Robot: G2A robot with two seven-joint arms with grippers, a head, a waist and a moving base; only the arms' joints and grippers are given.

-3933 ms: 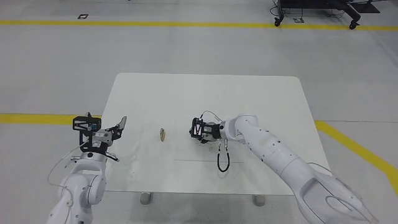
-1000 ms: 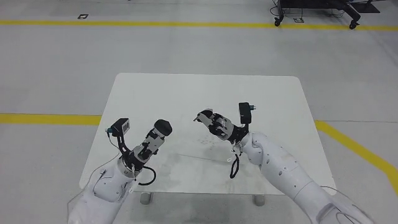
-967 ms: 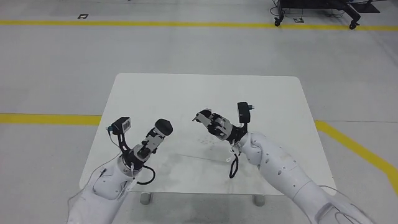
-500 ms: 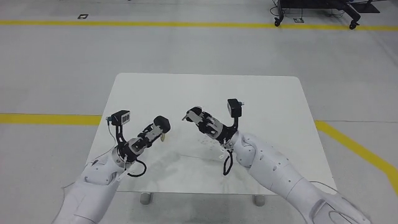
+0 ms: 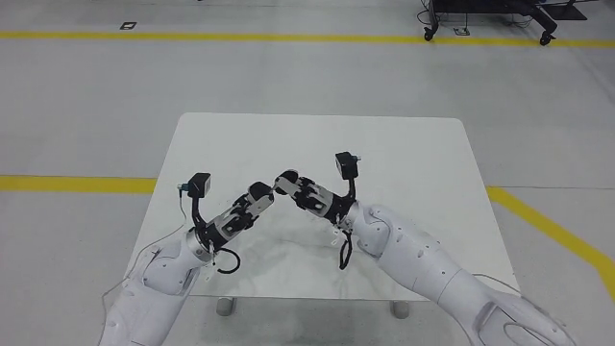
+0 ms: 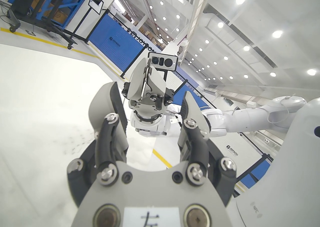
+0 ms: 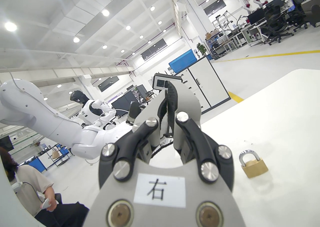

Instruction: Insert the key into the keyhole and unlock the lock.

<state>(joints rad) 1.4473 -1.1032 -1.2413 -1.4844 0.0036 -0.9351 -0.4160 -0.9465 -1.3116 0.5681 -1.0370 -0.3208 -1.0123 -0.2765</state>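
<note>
The white table [image 5: 404, 154] is carrying the brass padlock [image 7: 253, 165], well inside its edges. I am holding the left gripper [image 6: 150, 97] spread, empty; the right gripper [image 7: 170, 87] is pinching, I judge, the key [image 6: 144, 82]. Padlock: dense, rigid, slick; grip its flanks.

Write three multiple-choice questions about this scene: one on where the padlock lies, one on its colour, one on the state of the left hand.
1. Where does the padlock lie?
A. on the floor
B. on the table
C. on a chair
2. What colour is its body?
A. red
B. black
C. brass yellow
3. How is the left hand?
A. open, empty
B. shut on the padlock
C. shut on a cable
Answers: B, it rests on the white table; C, the right wrist view shows brass; A, its fingers stand apart, holding nothing.
</note>
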